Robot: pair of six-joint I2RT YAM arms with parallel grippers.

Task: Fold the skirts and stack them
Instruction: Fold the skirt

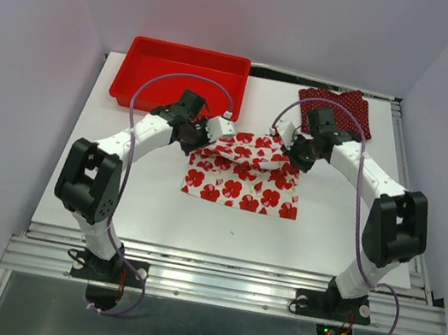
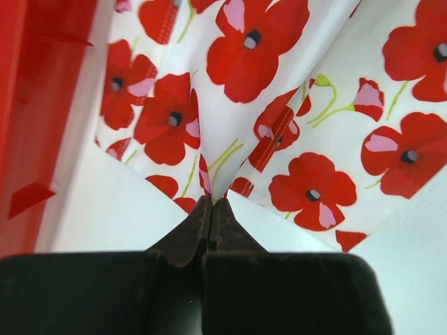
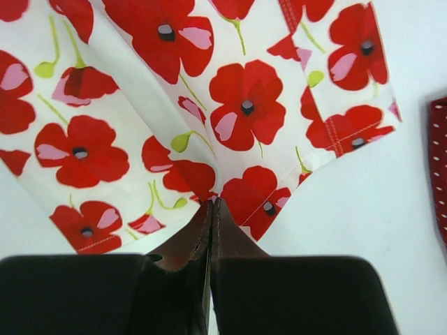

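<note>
Left gripper (image 2: 211, 204): jaws pinched together on a bunched fold of the flowered skirt (image 1: 244, 181). Right gripper (image 3: 211, 204): same, clamped on the skirt's other far corner. I see cloth tented up into both tips.

The flowered skirt sits right of the red tray (image 1: 183, 56) and nearer the arm bases. Its far edge is lifted between the grippers and its near edge lies flat on the table (image 1: 148, 206).

The left gripper is just off the tray's near-right corner. The tray wall fills the left of the left wrist view, close beside the cloth; I can't tell if they touch.

The polka-dot skirt (image 1: 337, 109) lies right of the tray, level with it along the far edge and well apart from it. The right wrist partly covers it, and it is clear of the flowered cloth.

The left arm's purple cable (image 1: 195, 77) arcs over the tray's near wall.
</note>
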